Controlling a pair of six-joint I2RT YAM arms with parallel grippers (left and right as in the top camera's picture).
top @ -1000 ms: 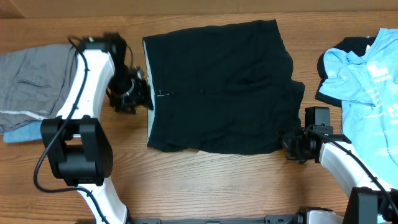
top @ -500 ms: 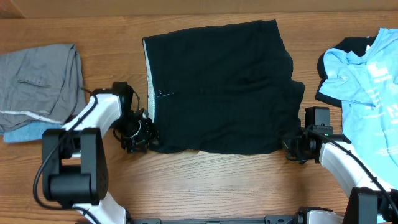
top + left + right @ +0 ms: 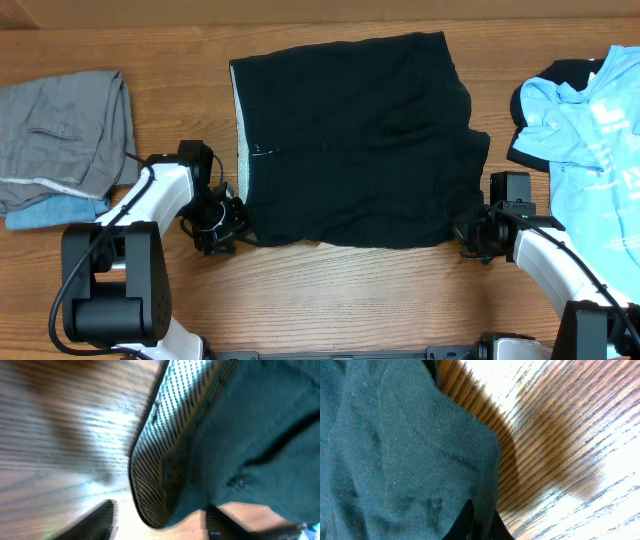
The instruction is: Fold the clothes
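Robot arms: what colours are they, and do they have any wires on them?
Both look alike. The left arm and right arm have smooth white tube-shaped shells joined by chunky black joints. A thin black cable loops beside the left arm's big black block. The jaws at the ends are black too.

- The surface (image 3: 330, 300) is smooth wood with long grain lines, shiny where light hits it.
- The black shorts (image 3: 360, 140) are soft matt cloth with small wrinkles.
- Their inner waistband (image 3: 160, 445) is pale cloth with tiny dark dots.
- The T-shirt (image 3: 590, 130) at the right edge is soft blue cloth with white print.
- The grey piece (image 3: 60, 140) at the left edge is matt cloth.
- The robot arms (image 3: 155, 190) have smooth white shells.
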